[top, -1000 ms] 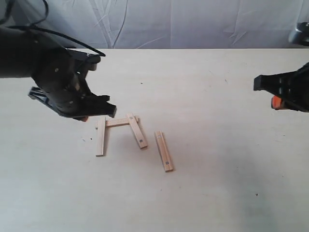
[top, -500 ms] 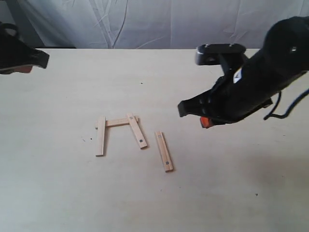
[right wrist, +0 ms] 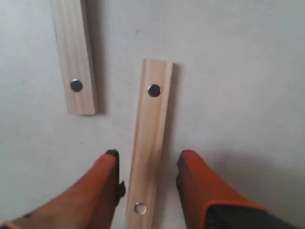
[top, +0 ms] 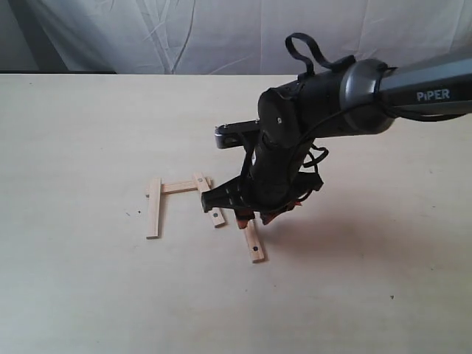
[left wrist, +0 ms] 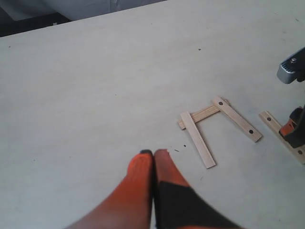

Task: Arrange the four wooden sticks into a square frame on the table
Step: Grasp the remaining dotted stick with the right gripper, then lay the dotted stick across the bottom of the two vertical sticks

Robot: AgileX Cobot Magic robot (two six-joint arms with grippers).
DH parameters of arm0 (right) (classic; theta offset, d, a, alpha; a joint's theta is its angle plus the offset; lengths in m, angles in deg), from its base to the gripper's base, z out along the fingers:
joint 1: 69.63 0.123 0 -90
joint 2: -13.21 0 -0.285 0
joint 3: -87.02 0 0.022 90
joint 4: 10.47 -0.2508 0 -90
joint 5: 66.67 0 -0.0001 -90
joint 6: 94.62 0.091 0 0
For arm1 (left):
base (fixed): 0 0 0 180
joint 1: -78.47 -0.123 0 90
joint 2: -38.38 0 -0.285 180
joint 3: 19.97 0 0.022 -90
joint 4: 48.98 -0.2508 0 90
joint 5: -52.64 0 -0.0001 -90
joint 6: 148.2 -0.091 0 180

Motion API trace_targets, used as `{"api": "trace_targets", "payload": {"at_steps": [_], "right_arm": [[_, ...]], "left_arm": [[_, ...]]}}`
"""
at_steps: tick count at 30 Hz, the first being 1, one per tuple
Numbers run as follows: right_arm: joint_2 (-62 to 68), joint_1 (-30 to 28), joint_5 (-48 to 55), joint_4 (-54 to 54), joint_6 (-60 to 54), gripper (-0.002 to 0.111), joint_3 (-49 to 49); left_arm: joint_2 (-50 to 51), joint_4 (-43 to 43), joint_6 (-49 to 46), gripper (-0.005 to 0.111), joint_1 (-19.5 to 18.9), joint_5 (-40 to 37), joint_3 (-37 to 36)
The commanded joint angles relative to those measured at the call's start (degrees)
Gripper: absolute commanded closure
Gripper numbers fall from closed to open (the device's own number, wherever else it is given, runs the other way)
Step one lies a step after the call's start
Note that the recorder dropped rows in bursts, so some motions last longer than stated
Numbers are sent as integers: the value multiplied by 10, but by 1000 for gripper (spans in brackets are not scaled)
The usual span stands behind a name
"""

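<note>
Right gripper (right wrist: pixel 150 157) stands wide, empty, astride the loose stick (right wrist: pixel 153 114); closing off-centre could skew it into the neighbouring stick (right wrist: pixel 74 52). Left gripper (left wrist: pixel 153 153) is closed, empty.

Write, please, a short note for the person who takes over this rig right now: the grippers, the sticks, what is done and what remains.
Left gripper: shut, empty, above the table, apart from the sticks.
Right gripper: open, one finger on each side of the loose stick, not closed on it.
Done: three sticks form an open U: straight side stick, cross stick, slanted side stick.
Left: grasp the loose stick and lay it across the open side. The slanted one probably needs straightening.
</note>
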Motion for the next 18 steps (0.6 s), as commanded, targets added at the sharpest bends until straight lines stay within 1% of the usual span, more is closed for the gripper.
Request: {"api": "trace_targets", "payload": {"at_steps": [1, 8, 10, 11, 12, 13, 15, 17, 18], "right_arm": [[17, 11, -2, 35, 24, 68, -11], [45, 16, -1, 42, 25, 68, -11], [50, 16, 11, 40, 25, 80, -11], [49, 16, 17, 40, 25, 96, -11], [46, 16, 18, 42, 25, 106, -11], [39, 16, 19, 42, 27, 108, -11], [24, 13, 18, 43, 27, 108, -13], [-2, 9, 37, 66, 14, 108, -34], [-17, 9, 52, 87, -13, 108, -58]], "left_arm": [[-4, 1, -1, 107, -1, 3, -3], [-4, 1, -1, 107, -1, 3, -3], [-4, 1, -1, 107, -1, 3, -3], [-4, 1, -1, 107, -1, 3, -3], [-4, 1, -1, 107, -1, 3, -3], [-4, -2, -1, 107, -1, 3, -3], [-4, -3, -1, 107, -1, 3, -3], [-4, -3, -1, 107, -1, 3, -3], [-4, 0, -1, 107, -1, 3, -3]]}}
